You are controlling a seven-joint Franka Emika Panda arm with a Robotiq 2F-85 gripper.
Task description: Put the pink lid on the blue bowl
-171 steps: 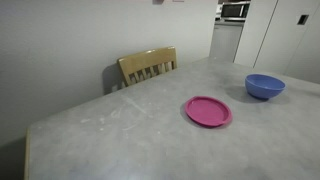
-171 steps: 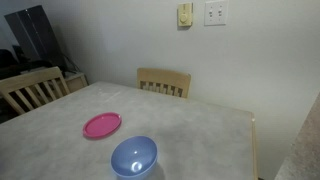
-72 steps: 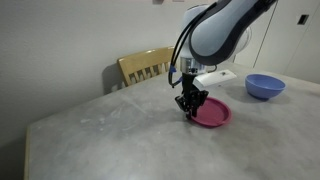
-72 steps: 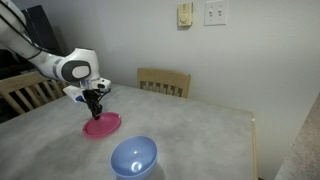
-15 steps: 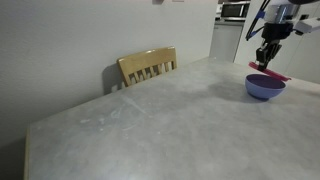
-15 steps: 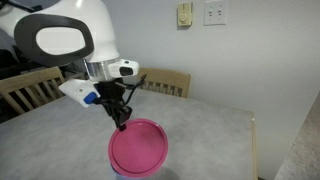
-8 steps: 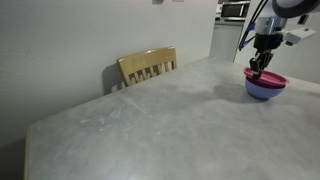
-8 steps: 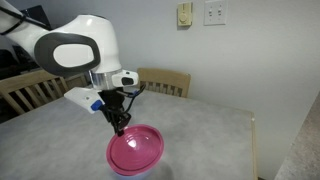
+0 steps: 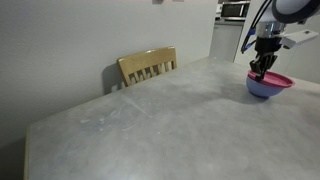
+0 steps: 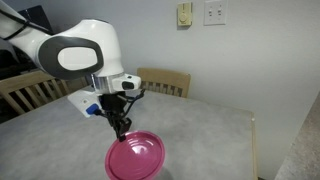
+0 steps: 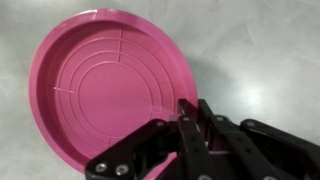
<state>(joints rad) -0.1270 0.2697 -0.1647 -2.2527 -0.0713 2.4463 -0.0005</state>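
- Table [image 9: 130, 120]: grey top. The work is at the corner far from the wooden chair [image 9: 148, 65].
- Pink lid [image 10: 136, 158]: over the blue bowl [image 9: 262, 92] and covering its mouth. In an exterior view only the bowl's lower wall shows under the lid's rim. From the wrist view the lid [image 11: 115, 85] hides the bowl entirely.
- Progress, my read: the carry is done and the lid is down on or just above the bowl's rim. I cannot tell whether it rests flat all round, and it looks a shade off level in an exterior view. What is left is to let go and lift clear without dragging the lid off.
- Gripper [image 11: 185, 110]: pinched narrow on the near edge of the lid, with the rim caught between the fingers [image 11: 196, 128]. It holds nothing else and shows no contact with the bowl. In both exterior views it points straight down at that edge [image 9: 261, 74].
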